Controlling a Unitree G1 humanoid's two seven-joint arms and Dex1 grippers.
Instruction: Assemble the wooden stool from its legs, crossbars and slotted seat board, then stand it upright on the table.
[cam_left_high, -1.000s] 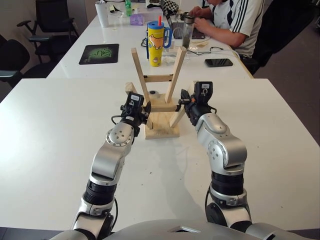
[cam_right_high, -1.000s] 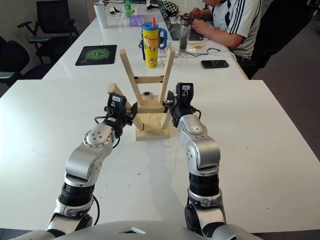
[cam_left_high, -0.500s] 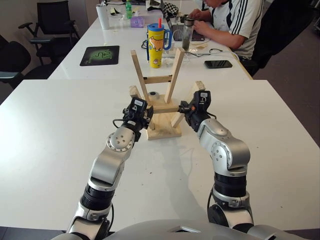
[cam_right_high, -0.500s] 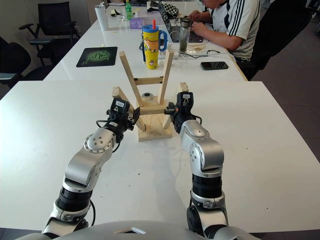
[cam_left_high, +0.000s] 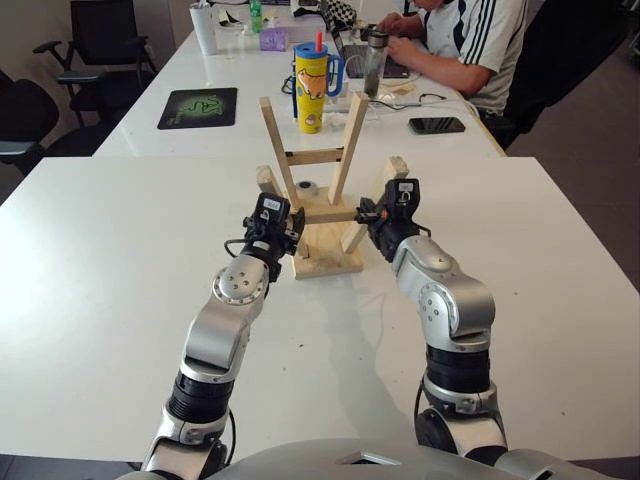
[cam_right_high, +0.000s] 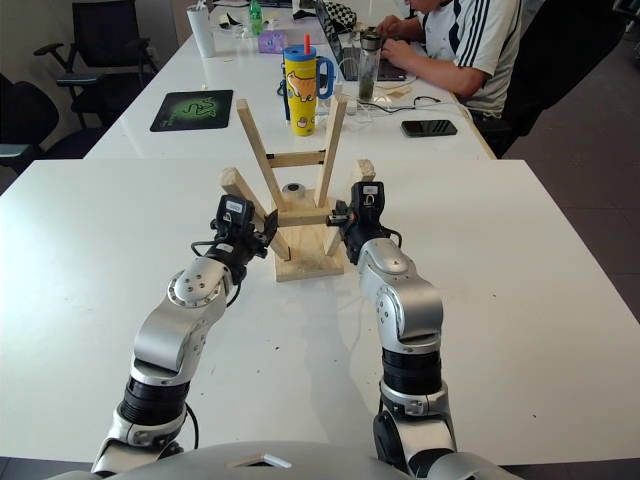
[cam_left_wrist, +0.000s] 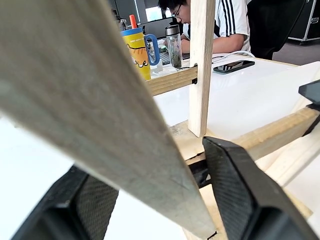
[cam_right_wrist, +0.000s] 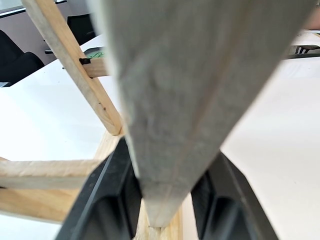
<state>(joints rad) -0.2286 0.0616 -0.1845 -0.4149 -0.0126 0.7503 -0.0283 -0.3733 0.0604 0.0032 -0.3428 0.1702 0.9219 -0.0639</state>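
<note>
Legs point up from the wooden stool, which sits upside down in the middle of the white worktop. Its seat board lies flat on the worktop. Two far legs spread apart toward their tops, and a crossbar joins them. The left claw is part open around the near left leg, low down by the seat board. The right claw is clamped on the near right leg, also low down. On the far worktop stand a yellow cup, a phone and a dark mouse pad.

From the left wrist, the near left leg runs big and close between the two black fingers, but they are not closed on it. Past it, one far leg stands up with the crossbar going into its side. The yellow cup and the phone are far behind.

From the right wrist, the near right leg is squeezed between the two black fingers. Behind it a far leg leans, and a low crossbar lies near the seat board.
</note>
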